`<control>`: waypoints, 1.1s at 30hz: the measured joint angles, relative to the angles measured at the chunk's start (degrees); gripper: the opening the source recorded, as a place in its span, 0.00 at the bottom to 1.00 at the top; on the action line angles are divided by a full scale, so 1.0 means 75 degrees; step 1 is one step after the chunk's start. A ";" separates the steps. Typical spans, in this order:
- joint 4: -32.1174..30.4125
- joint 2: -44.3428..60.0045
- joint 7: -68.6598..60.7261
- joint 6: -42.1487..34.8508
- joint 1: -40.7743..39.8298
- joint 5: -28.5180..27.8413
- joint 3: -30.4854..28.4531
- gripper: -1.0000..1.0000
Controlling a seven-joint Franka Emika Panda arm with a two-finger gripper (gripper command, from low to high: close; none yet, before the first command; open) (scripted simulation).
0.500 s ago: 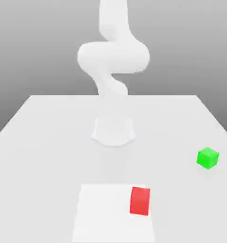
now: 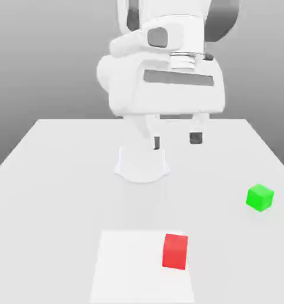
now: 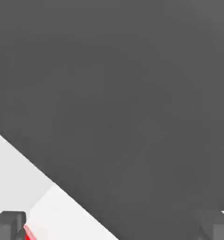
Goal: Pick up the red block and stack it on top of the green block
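The red block [image 2: 175,251] rests on a paler square patch [image 2: 132,267] near the table's front edge. A sliver of the red block [image 3: 28,233] also shows in the hand view beside one fingertip [image 3: 8,225]. The green block [image 2: 260,197] sits alone on the table toward the exterior view's right. My gripper [image 2: 176,140] hangs high above the table's middle, in front of the arm's base, well above and behind the red block. Its two dark fingers stand wide apart and open, with nothing between them.
The arm's round base [image 2: 142,163] stands at the table's centre. The white table [image 2: 61,178] stretches wide to both sides, with its back edge behind the base. The hand view's table corner [image 3: 20,187] meets a dark grey background.
The large white hand has swung into view above the table's middle, where before only the bent arm showed. Neither block has moved.
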 joint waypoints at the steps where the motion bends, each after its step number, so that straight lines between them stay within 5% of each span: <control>1: -0.0117 0.0234 -0.0354 0.0130 0.0052 0.0035 -0.0006 0.50; 9: -0.1051 0.2108 -0.3263 0.1165 0.0554 0.0393 -0.0027 0.50; 15: -0.0973 0.3727 -0.4018 0.2459 0.0279 0.0937 0.0374 0.50; 16: -0.0937 0.3975 -0.4075 0.2669 0.0209 0.1009 0.0461 0.00; 23: -0.0930 0.4024 -0.4080 0.2694 0.0187 0.1014 0.0485 0.00; 29: -0.1149 0.2575 -0.3733 0.1472 0.0337 0.0502 0.0273 0.00; 33: -0.1305 0.2036 -0.4724 0.1102 0.1618 0.0579 0.0915 0.00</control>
